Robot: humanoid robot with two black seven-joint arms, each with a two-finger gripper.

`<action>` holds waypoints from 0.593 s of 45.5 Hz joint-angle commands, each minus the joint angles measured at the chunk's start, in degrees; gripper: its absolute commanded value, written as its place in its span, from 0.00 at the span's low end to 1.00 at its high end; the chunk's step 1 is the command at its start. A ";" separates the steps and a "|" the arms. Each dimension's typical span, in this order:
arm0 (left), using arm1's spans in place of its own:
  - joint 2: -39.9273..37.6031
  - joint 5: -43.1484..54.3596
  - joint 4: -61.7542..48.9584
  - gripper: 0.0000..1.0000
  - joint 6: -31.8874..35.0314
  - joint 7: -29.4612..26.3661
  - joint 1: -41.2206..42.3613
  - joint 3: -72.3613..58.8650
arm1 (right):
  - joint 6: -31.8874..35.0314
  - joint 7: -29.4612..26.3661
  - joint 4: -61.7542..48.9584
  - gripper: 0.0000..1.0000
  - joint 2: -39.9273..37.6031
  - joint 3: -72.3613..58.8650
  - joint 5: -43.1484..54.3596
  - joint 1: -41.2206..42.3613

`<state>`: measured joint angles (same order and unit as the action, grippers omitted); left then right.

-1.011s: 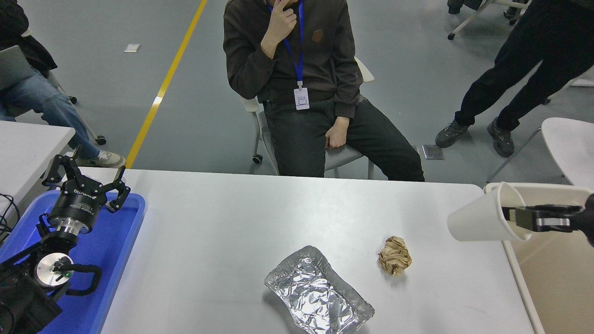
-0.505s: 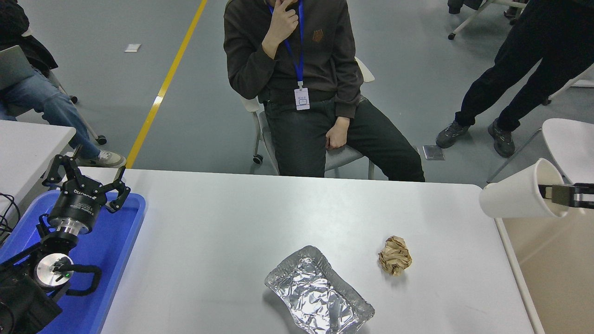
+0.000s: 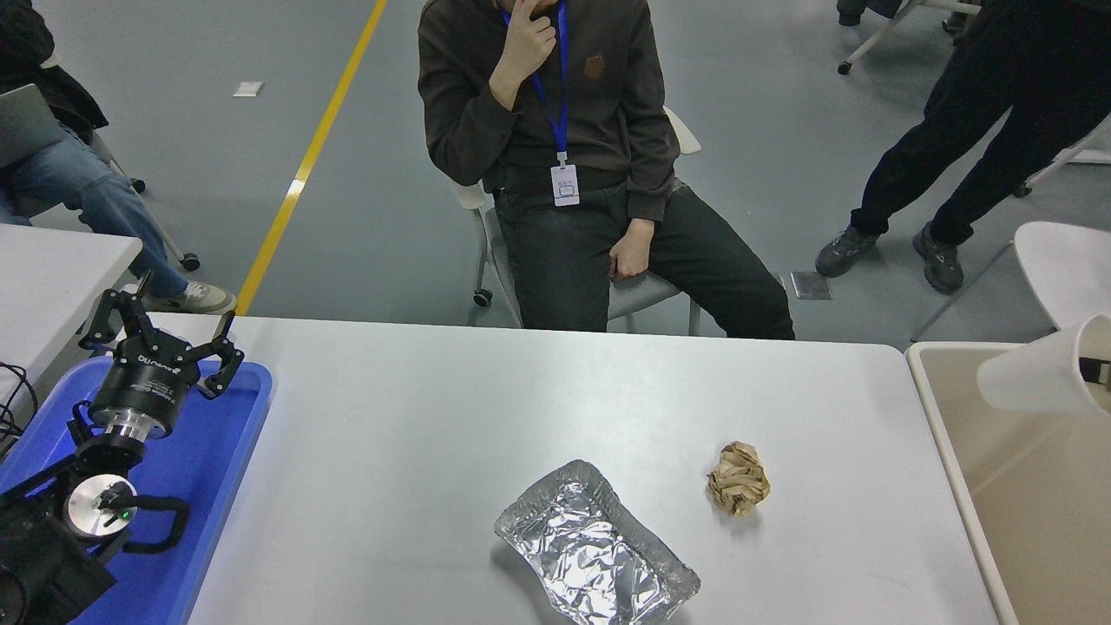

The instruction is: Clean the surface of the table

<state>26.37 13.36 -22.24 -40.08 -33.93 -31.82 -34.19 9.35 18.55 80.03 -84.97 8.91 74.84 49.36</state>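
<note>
Head view: the table [image 3: 417,417] fills the lower middle of the picture, its far edge just before a seated person [image 3: 555,165]. Two pieces of litter lie on it toward the near right: a crumpled foil tray [image 3: 594,547] at the near edge, and a paper ball [image 3: 738,478] a little beyond and right of it, the two near but apart.

The left gripper [image 3: 165,334] is parked at the lower left over a blue tray [image 3: 208,486], its jaws spread apart and holding nothing.

At the right edge a white cup [image 3: 1041,375] lies tilted on its side in the air above a beige bin [image 3: 946,434]. Only a sliver of the right gripper [image 3: 1095,371] shows at the cup's mouth; it seems to be pinching the rim, though the edge cuts it off.

The foil will likely be light, thin and easily crushed, so its raised rim is the place to pinch. The ball looks soft and light; closing across its middle should do.
</note>
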 commanded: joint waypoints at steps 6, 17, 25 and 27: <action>0.00 0.00 0.00 1.00 0.00 0.00 0.00 0.00 | -3.02 0.09 -8.04 0.00 1.21 -3.20 -1.89 -0.85; 0.00 0.00 0.00 1.00 0.00 0.00 0.00 0.00 | -4.08 2.72 -18.58 0.00 6.13 -4.87 -1.98 -2.07; 0.00 0.00 0.00 1.00 0.00 0.00 0.00 0.00 | -5.57 3.60 -23.86 0.00 10.52 -4.87 -2.07 -4.89; 0.00 0.00 0.00 1.00 0.00 0.00 0.00 0.00 | -6.45 3.60 -25.35 0.00 11.75 -4.96 -2.07 -5.68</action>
<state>26.37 13.36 -22.24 -40.08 -33.92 -31.82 -34.19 5.30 21.00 62.70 -78.67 4.61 72.97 46.76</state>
